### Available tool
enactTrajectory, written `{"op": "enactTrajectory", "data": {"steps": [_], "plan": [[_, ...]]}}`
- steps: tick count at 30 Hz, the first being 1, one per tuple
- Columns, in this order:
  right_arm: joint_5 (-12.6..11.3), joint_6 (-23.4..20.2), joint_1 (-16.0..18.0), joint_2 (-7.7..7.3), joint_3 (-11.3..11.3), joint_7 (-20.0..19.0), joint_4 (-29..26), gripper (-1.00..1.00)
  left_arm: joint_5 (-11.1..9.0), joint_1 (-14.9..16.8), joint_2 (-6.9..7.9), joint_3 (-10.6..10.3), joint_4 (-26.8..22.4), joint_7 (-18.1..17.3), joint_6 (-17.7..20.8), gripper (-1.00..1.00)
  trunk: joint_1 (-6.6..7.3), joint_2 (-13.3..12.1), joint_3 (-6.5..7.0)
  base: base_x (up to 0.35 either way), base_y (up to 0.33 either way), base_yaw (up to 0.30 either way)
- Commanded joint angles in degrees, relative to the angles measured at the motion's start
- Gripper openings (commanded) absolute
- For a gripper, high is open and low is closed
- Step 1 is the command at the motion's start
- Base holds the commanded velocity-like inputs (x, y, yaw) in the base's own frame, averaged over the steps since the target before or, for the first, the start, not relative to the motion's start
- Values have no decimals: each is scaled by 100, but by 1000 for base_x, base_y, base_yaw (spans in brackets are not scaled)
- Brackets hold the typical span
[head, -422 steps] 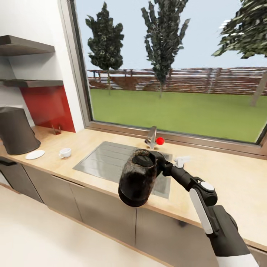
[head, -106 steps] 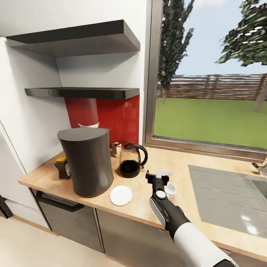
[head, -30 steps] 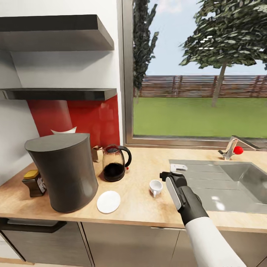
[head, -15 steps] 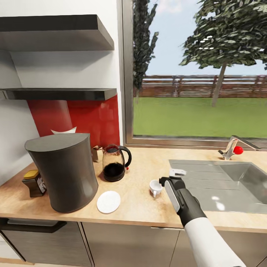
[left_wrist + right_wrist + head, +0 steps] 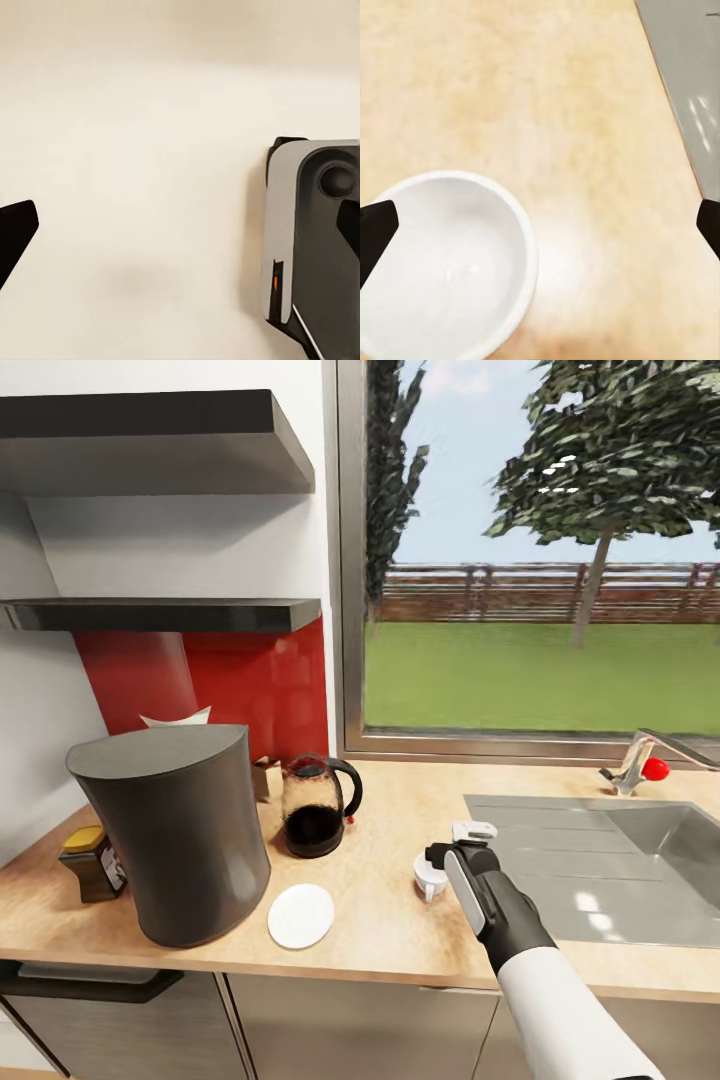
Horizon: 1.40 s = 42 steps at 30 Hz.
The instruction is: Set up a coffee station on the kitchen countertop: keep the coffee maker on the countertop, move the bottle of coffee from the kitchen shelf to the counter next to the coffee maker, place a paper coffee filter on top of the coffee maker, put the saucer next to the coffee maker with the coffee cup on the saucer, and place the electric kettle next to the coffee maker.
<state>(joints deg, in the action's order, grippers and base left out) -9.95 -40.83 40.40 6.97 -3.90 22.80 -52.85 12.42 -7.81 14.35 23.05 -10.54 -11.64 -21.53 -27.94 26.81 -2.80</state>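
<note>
Directly below the open right tool [image 5: 540, 225] sits the coffee cup [image 5: 442, 262].

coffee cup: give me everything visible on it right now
The tiny plain white coffee cup stands upright and empty on the light wood-grain countertop, apart from the white round saucer and left of the steel sink. The right wrist view shows its round open mouth. The right gripper hovers over it, jaws open.

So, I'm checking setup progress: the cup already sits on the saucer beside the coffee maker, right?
No. In the head view the cup stands on the bare countertop, apart from the saucer. The saucer itself does lie beside the coffee maker.
</note>
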Motion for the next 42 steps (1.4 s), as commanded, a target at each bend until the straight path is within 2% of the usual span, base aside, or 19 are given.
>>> {"op": "enactTrajectory", "data": {"steps": [1, 19, 28, 42], "plan": [[-60, -13, 4, -2, -14, 57, -2, 100, 50, -1, -1, 50, -10, -31, -9, 100, -3, 11, -11, 3, 2, 0], [-59, -4, 3, -11, -5, 58, 323, 100, 50, -1, 5, 50, -10, -64, -9, 100, -3, 11, -11, 1, 0, 0], [-59, -5, 2, -12, -5, 58, 476, 100, 50, -1, 1, 50, -10, -82, -12, 100, -3, 11, -11, 137, 35, 0], [-59, -4, 2, -12, -5, 58, 743, 100, 50, -1, 0, 50, -10, -92, -18, 100, -3, 11, -11, 10, 3, 0]]}}
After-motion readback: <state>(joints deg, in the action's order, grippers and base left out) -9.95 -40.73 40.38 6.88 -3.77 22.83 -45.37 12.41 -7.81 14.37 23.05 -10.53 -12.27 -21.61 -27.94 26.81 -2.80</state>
